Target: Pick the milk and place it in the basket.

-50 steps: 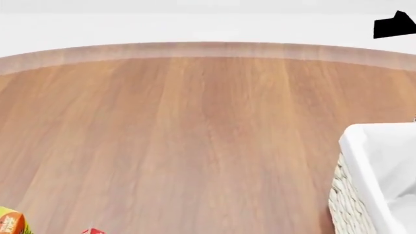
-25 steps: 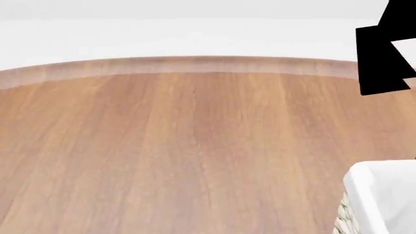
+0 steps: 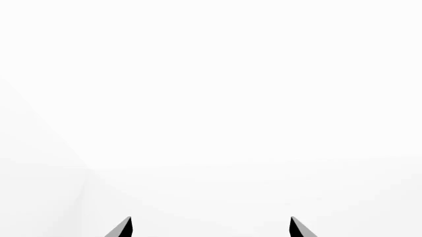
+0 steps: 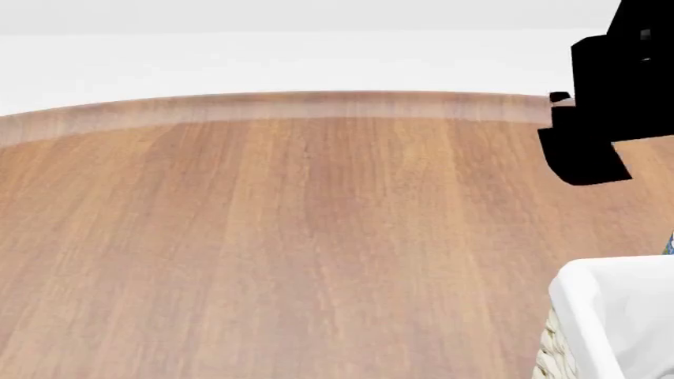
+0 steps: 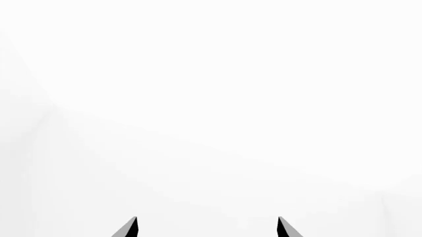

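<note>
The right claw [image 5: 207,228] is spread wide with nothing between its two dark tips. All it sees is plain white. The left claw [image 3: 211,228] is spread wide and bare too, and it also faces only white. In the head view a black blocky piece of the right arm [image 4: 595,118] hangs at about 2 o'clock, above the far edge of the table [image 4: 295,237].

Going outward from there, the brown wooden table fills most of the head view. At about 4 o'clock sits one corner of the basket [image 4: 616,324], with white cloth over woven sides.

The milk cannot be seen in any picture now, so I cannot tell where it is. It is not in either claw.

I think a small milk carton would be light and a bit squashy, with smooth sides that could slip. It seems best to pinch it on two flat sides near the middle, not too hard.

Count: two claws, one arm piece, one table, one basket, no milk in sight.
</note>
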Available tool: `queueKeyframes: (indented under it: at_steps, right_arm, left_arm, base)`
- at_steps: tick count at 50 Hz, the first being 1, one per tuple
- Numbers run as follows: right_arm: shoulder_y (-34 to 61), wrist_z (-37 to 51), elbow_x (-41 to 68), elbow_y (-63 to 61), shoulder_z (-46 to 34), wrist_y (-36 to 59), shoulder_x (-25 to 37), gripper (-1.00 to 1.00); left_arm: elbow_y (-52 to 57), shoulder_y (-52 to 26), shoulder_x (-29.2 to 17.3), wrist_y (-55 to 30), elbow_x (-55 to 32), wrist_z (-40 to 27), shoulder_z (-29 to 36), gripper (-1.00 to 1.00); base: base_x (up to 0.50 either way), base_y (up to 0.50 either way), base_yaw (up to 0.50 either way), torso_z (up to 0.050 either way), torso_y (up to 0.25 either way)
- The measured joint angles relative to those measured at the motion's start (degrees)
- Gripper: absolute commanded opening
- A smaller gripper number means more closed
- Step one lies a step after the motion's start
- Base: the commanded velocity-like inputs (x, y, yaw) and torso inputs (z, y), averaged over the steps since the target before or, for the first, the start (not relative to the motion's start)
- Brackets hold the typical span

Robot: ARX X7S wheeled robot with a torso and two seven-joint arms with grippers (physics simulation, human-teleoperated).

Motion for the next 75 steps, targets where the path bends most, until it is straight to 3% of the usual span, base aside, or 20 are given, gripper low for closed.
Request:
queueKeyframes:
  at_steps: [15, 45, 75]
  right_arm:
    - [-5.3, -7.1, -0.3, 5.5, -0.7, -1.2, 0.0, 1.0]
    - [-13.8, -32.9, 4.8, 17.5, -12.8, 4.0, -3.6, 1.0]
    - [-18.4, -58.2, -5.2, 18.4, -24.7, 7.4, -4.9, 1.0]
  left_arm:
    - [-0.1, 0.7, -0.3, 0.4, 0.3, 0.0, -0.1, 1.0]
    - [-0.4, 1.8, -0.7, 0.9, 1.0, 0.0, -0.1, 1.0]
    - [-0.6, 2.1, -0.8, 1.4, 1.4, -0.1, 0.5, 1.0]
  base:
    - [0.43, -0.03, 0.0, 0.0, 0.0]
    - [0.0, 0.0, 0.0, 0.0, 0.0]
    - [0.0, 0.0, 0.0, 0.0, 0.0]
